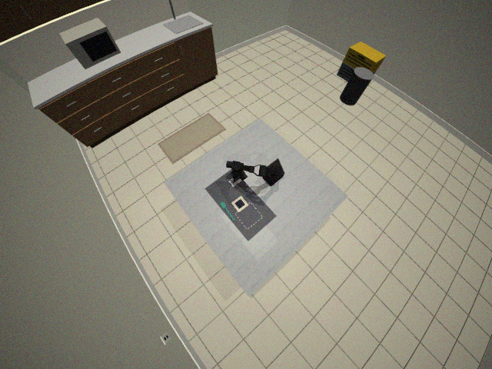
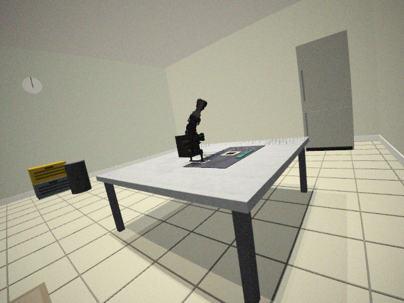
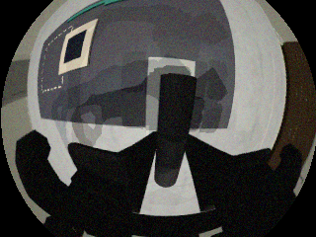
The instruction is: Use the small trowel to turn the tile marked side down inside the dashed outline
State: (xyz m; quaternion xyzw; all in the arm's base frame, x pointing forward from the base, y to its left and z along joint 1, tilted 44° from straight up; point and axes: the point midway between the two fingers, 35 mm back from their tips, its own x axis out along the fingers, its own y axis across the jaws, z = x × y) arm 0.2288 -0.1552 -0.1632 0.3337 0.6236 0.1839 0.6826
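Observation:
The tile (image 1: 240,204) (image 2: 231,153) (image 3: 75,46) lies flat on the dark mat (image 1: 249,234) (image 2: 216,163) (image 3: 197,30), its dark square mark facing up. It is at the near edge of the dashed outline (image 1: 254,223) (image 3: 51,90), mostly outside it. My gripper (image 1: 235,181) (image 2: 197,159) (image 3: 170,136) is low at the mat's arm-side end, shut on the black handle of the trowel (image 3: 177,99). The trowel's pale flat blade shows beyond the handle, over the mat in the wrist view. Whether the blade touches the mat I cannot tell.
A teal strip-like object (image 1: 227,210) (image 2: 243,154) (image 3: 96,7) lies along the mat's long edge, beside the tile. The mat lies on a pale table (image 1: 301,186) (image 2: 163,179). A counter (image 1: 134,71), a bin (image 1: 355,87) (image 2: 77,177) and a fridge (image 2: 326,91) stand away from the table.

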